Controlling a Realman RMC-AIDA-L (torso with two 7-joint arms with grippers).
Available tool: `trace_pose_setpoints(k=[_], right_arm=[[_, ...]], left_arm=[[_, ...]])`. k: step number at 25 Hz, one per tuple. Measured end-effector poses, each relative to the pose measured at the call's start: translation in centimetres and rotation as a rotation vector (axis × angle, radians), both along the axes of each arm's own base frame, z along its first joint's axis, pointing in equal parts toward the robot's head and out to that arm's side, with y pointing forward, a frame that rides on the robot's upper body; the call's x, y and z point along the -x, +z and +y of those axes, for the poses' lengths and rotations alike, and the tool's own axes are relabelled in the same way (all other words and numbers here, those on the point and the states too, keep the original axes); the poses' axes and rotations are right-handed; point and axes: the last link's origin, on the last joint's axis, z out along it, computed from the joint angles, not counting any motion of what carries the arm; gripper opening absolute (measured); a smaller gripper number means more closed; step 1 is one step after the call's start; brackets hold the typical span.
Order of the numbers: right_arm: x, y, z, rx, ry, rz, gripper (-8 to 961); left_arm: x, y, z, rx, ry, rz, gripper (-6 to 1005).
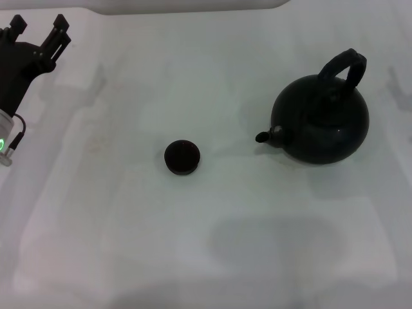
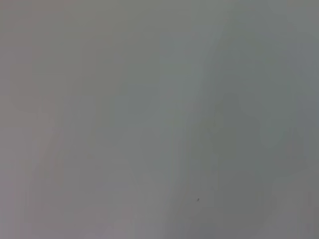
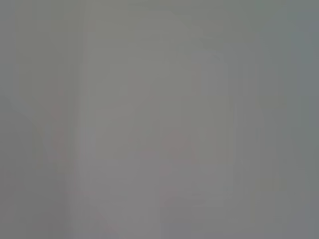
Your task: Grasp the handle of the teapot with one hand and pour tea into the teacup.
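Head view: left tool [image 1: 40,29] spread wide, well apart from teapot [image 1: 322,122] and teacup [image 1: 182,158]

Matte black teapot [image 1: 320,125], glossy dark brown-black teacup [image 1: 182,158], plain white table [image 1: 129,244].

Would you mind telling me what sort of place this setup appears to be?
Probably a robot test bench staged for tea pouring: a plain white table holds only a black teapot and a small teacup, with the left gripper at the table's far left edge.
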Motion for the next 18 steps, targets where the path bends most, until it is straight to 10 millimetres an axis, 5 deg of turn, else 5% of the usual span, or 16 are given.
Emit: trace_pose_setpoints(k=[18], right_arm=[[-0.07,-0.16,0.01,0.016,-0.003,0.018,876]], left_arm=[[0.11,0.46,0.52,-0.018,0.031,-0.072,862]])
